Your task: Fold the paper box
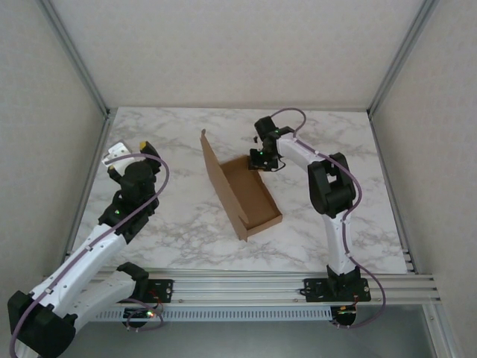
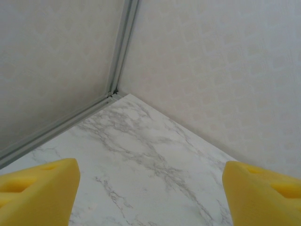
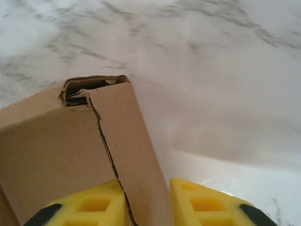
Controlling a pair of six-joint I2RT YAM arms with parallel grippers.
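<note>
The paper box (image 1: 242,198) lies in the middle of the counter (image 1: 179,231), its tray flat and one tall flap (image 1: 216,175) standing upright along its left side. At the box's far right corner, the right hand (image 1: 261,160) is clenched on the long right side wall (image 3: 131,141), one yellow finger (image 3: 94,205) on each side. The left hand (image 1: 128,151) hovers near the counter's far left corner, spread wide and grasping nothing.

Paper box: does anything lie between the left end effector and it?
Nothing visible. Bare marble table separates the open left end effector from the paper box. The right end effector straddles the box's right wall.
</note>
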